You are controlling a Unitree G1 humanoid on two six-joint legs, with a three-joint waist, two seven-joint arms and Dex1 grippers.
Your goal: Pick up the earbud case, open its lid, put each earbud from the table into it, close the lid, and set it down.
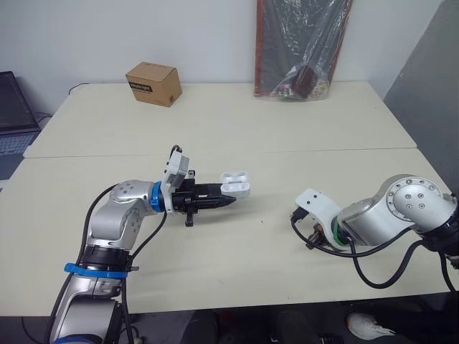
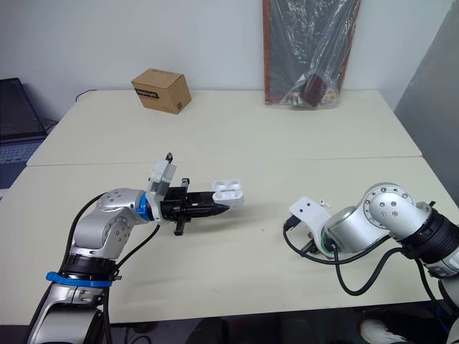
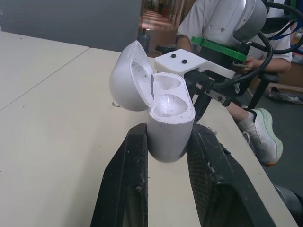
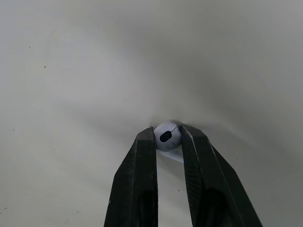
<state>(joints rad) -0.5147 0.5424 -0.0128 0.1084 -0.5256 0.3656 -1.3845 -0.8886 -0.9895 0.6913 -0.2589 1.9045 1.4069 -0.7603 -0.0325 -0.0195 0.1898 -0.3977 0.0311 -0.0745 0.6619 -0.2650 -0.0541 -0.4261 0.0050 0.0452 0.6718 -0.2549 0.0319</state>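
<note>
Over the middle of the table [image 1: 237, 136], the left gripper [image 1: 228, 201] is clamping the earbud case [image 1: 237, 183] by its base, with the lid hanging open. Off to the right, the right gripper [image 4: 168, 133] is pinching an earbud [image 4: 165, 137] between its fingertips, down close to the table.

The pale cream counter [image 1: 237, 129] is stretching wide here, a thin seam [image 1: 287, 151] running across it from side to side. A brown cardboard box [image 1: 153, 83] is sitting at the far left. A plastic-wrapped board [image 1: 301, 46] is standing on the far edge, leaning against the wall. Near the right side, a white earbud [image 4: 166, 136] is resting on the surface, the right pincer [image 4: 168, 138] pinching it from both sides.
</note>
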